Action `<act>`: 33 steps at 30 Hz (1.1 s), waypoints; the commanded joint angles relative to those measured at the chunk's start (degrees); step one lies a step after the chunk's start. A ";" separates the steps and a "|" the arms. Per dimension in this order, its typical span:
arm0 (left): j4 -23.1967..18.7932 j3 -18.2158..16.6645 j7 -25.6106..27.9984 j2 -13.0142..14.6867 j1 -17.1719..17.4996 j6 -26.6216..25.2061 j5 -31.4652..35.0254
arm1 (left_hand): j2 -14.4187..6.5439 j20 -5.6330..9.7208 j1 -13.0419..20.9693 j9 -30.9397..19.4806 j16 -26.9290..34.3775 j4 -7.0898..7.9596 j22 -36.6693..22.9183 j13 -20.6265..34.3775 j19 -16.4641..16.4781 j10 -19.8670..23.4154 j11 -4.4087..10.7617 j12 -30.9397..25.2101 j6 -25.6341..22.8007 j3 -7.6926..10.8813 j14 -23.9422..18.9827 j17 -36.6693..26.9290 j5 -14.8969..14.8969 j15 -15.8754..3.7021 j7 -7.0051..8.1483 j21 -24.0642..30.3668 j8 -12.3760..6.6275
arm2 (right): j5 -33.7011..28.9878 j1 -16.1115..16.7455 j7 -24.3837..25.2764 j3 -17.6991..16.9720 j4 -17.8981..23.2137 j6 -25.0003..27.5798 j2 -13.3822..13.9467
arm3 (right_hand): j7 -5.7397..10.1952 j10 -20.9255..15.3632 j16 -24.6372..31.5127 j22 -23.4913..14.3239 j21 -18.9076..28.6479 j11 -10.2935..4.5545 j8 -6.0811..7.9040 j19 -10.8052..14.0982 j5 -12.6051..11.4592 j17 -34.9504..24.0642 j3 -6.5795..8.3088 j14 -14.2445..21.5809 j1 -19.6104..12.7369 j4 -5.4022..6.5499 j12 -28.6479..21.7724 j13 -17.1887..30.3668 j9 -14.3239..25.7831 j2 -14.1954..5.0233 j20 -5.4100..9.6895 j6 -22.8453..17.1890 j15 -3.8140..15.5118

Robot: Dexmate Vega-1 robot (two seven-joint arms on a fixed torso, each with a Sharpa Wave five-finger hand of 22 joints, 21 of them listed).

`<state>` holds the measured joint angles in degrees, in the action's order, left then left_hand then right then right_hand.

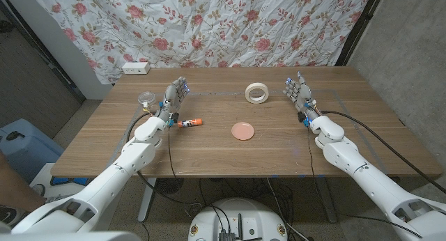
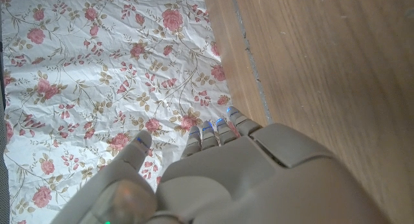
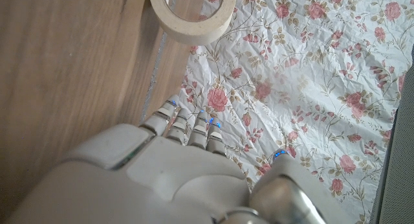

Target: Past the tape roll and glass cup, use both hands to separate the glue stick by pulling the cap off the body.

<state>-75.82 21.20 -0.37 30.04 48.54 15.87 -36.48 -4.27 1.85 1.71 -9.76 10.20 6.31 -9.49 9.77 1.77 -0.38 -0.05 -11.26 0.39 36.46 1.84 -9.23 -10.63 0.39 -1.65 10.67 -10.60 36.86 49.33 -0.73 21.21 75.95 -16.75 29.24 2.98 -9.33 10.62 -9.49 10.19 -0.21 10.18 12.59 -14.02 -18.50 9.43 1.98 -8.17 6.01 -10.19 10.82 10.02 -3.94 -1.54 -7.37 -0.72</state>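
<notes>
The glue stick [image 1: 191, 122], white with an orange cap end, lies on the wooden table [image 1: 230, 154] just right of my left wrist. My left hand [image 1: 177, 95] is raised above the table behind it, fingers apart and holding nothing; its palm shows in the left wrist view [image 2: 226, 179]. My right hand [image 1: 298, 91] stands on the table's right side, fingers spread and empty, and its palm shows in the right wrist view [image 3: 162, 179]. A tape roll [image 1: 256, 93] lies between the hands; the right wrist view also catches the tape roll [image 3: 193, 13]. A glass cup [image 1: 146, 99] stands left of my left hand.
A small pink round dish [image 1: 243, 131] lies near the table's middle. A white power strip [image 1: 135, 68] sits at the far left corner. A floral cloth [image 1: 230, 25] hangs behind the table.
</notes>
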 commanded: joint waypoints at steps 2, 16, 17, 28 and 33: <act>-3.84 0.15 3.02 1.88 1.22 -2.51 2.04 | -2.55 0.67 1.14 -0.08 0.16 -1.46 -0.02 0.14 0.36 0.79 0.94 -0.44 -1.29 0.57 -0.19 -0.19 -0.33 -0.65 -0.02 0.19 -0.44 | -1.31 0.51 0.56 0.45 0.20 -1.27 0.03 | -0.16 -0.30 0.21 -0.13 0.29 0.16 0.38 -0.01 -0.36 -0.14 0.38 0.14 -0.28 -0.06 -0.37 0.02 0.11 0.06 0.21 -0.61 0.33; -15.03 0.25 9.72 7.94 4.29 -10.74 7.21 | -1.55 1.59 5.89 -0.12 0.01 -9.34 0.07 0.18 1.03 3.93 2.51 -0.49 -5.51 2.32 -1.49 -0.20 0.35 -1.79 1.61 -0.05 -0.99 | -2.50 1.11 1.05 0.41 1.35 -1.61 1.11 | -0.16 -0.68 0.30 -0.11 0.31 0.26 0.48 -0.19 -0.41 0.40 0.55 0.11 -0.41 -0.33 -0.61 -0.08 0.09 -0.16 0.72 -0.81 0.87; -16.11 0.28 10.53 8.41 4.54 -11.77 7.76 | -1.43 1.68 6.56 -0.14 0.01 -10.41 0.07 0.21 1.17 4.64 2.57 -0.63 -5.96 2.55 -1.66 -0.21 0.43 -1.74 1.76 -0.05 -1.05 | -2.73 1.23 1.32 0.36 1.45 -1.84 1.13 | -0.20 -0.77 0.32 -0.11 0.30 0.28 0.50 -0.21 -0.41 0.45 0.57 0.14 -0.42 -0.36 -0.64 -0.08 0.09 -0.17 0.84 -0.86 0.90; -26.53 0.11 15.75 13.79 7.64 -20.74 12.55 | -1.17 2.10 9.78 -0.29 0.12 -15.33 0.06 0.31 2.03 8.14 3.85 -1.07 -10.77 3.37 -3.29 -0.25 0.57 -2.19 2.68 -0.04 -1.79 | -2.81 2.86 1.52 -0.42 2.09 -3.92 1.51 | -0.26 -1.08 0.41 -0.10 0.24 0.31 0.58 -0.52 -0.43 0.86 0.75 0.29 -0.58 -0.58 -0.75 -0.14 0.07 -0.38 1.41 -1.10 1.25; -30.71 -0.26 18.50 15.84 8.78 -25.33 14.96 | -0.69 2.36 11.07 -0.32 0.16 -16.58 0.05 0.33 2.09 9.09 4.43 -1.04 -12.26 3.47 -3.89 -0.25 0.59 -2.76 3.30 -0.11 -2.07 | -2.96 2.95 1.15 -0.40 1.93 -4.33 1.64 | -0.17 -1.17 0.42 -0.09 0.22 0.31 0.59 -0.67 -0.44 1.07 0.86 0.27 -0.68 -0.70 -0.77 -0.17 0.07 -0.51 1.58 -1.17 1.37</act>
<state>-97.16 21.46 11.66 41.15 54.72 0.84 -27.14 -5.07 2.16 11.73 -9.99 10.20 -9.76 -9.34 10.02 3.73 8.09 4.30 -12.20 -11.21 39.84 -1.56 -9.21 -10.13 -1.75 1.57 10.66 -12.37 34.29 51.34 0.62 21.22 77.59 -19.87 30.40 2.99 -10.06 10.82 -9.47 10.19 0.12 10.41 11.75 -14.01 -17.46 9.99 1.85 -8.47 5.45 -10.63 10.66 10.00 -4.24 -0.29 -7.99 0.22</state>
